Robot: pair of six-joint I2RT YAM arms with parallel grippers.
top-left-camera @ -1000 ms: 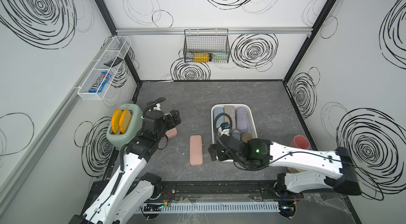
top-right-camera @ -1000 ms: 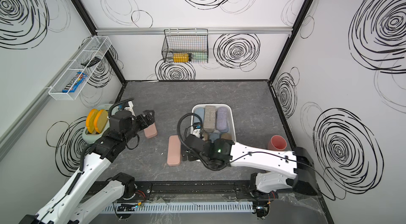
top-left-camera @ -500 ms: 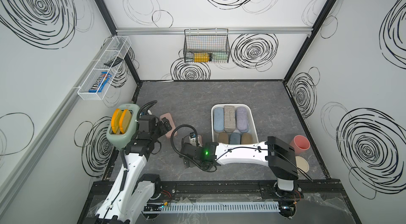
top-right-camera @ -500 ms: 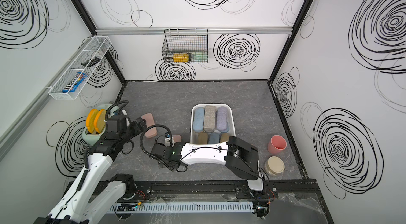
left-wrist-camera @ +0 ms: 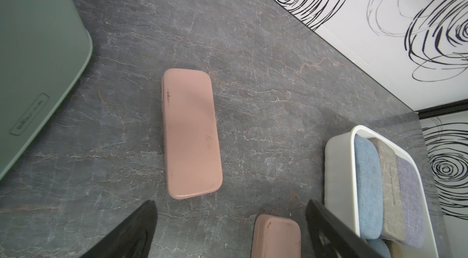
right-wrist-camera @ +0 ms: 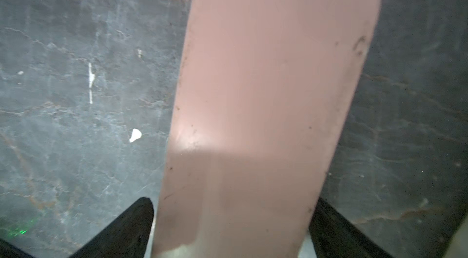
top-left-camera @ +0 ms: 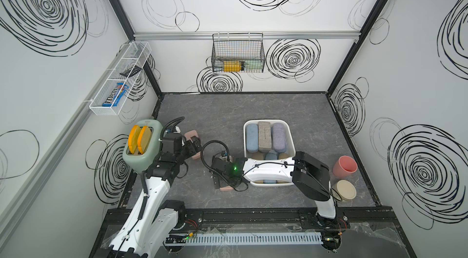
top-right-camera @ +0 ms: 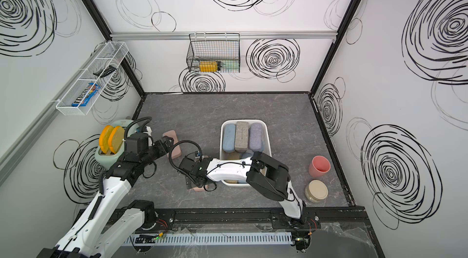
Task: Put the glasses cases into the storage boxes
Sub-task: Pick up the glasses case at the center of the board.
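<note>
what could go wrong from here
1. The open right gripper straddles the front pink case with little room on either side; it may clip or slip when closing.
2. The white tub already holds stacked cases; another could perch on top and slide out.
3. The left gripper hangs over the back pink case close by; the arms may collide.

Right arm (top-left-camera: 268, 172) covers most of the pink case (top-left-camera: 226, 188) at lower centre and the near cases (top-left-camera: 270, 156) inside the white tub (top-left-camera: 266, 121); the right wrist view shows that case blurred and cut by frame edges.
</note>
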